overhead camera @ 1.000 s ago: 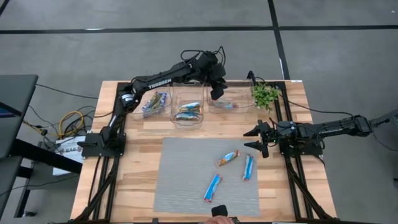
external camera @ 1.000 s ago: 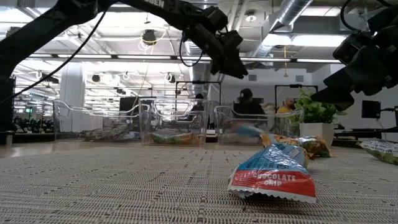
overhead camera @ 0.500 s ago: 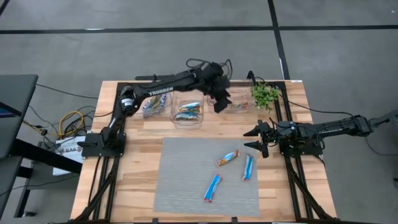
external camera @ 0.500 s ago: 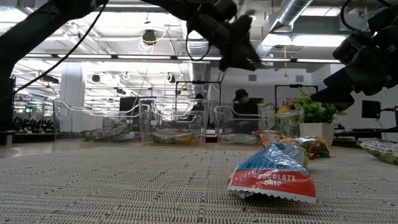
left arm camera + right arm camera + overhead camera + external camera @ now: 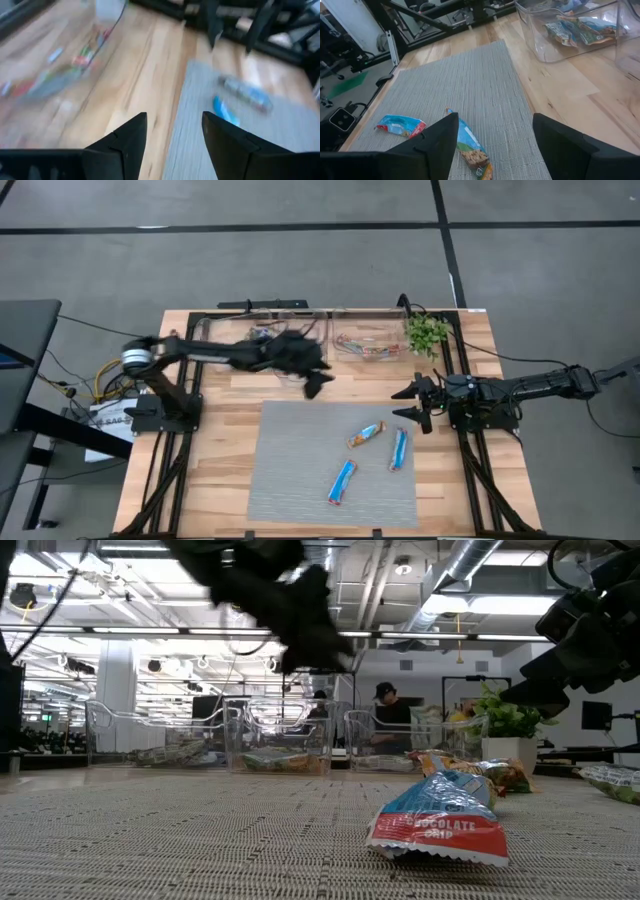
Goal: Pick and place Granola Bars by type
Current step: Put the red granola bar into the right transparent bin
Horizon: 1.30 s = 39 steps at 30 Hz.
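Three granola bars lie flat on the grey mat (image 5: pixel 335 465): an orange-red and blue one (image 5: pixel 365 434), a blue one (image 5: pixel 399 448) and another blue one (image 5: pixel 342 482). More bars lie in the clear bins at the far edge, among them the right bin (image 5: pixel 370 345). My left gripper (image 5: pixel 318 380) is blurred, open and empty, above the wood just beyond the mat's far edge; in its wrist view (image 5: pixel 172 135) two bars (image 5: pixel 227 110) (image 5: pixel 247 92) lie ahead on the mat. My right gripper (image 5: pixel 412 405) waits open at the mat's right edge.
The left arm stretches low across the left and middle bins (image 5: pixel 250 352), hiding most of them. A potted plant (image 5: pixel 426 332) stands at the far right corner. In the low view a chocolate chip bar (image 5: pixel 440 825) lies close to the camera. Bare mat lies left of the bars.
My left gripper has swung away from above the right bin, toward the table's near and left side and downward, to just beyond the mat's far edge; the arm now lies low over the bins. It stays open. My right gripper has kept still.
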Each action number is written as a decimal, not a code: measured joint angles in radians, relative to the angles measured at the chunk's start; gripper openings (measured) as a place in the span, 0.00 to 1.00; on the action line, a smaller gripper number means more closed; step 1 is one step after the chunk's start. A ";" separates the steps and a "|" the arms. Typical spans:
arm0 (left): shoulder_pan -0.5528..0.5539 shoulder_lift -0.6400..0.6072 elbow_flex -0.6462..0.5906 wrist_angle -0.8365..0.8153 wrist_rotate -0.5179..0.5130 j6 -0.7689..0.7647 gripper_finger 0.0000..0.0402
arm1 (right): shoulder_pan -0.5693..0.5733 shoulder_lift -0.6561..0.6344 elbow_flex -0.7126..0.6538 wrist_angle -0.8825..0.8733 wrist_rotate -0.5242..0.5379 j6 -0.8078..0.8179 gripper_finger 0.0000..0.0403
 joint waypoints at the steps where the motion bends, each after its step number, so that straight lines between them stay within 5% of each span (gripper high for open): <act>1: -0.009 -0.043 -0.065 0.013 -0.016 0.000 0.46 | 0.000 0.000 0.000 0.001 0.000 0.000 0.62; 9: -0.075 -0.419 -0.545 0.126 -0.047 -0.085 0.46 | 0.000 0.000 0.000 0.002 0.000 0.000 0.62; 17: -0.117 -0.811 -0.842 0.115 -0.071 -0.105 0.46 | 0.000 0.000 0.000 0.004 0.000 0.000 0.62; 25: -0.138 -1.096 -0.980 0.120 -0.070 -0.085 0.46 | 0.000 0.000 0.000 0.004 0.000 0.000 0.62; 39: -0.138 -1.410 -1.088 0.122 -0.079 0.056 0.46 | 0.000 0.000 0.000 0.004 0.000 0.000 0.62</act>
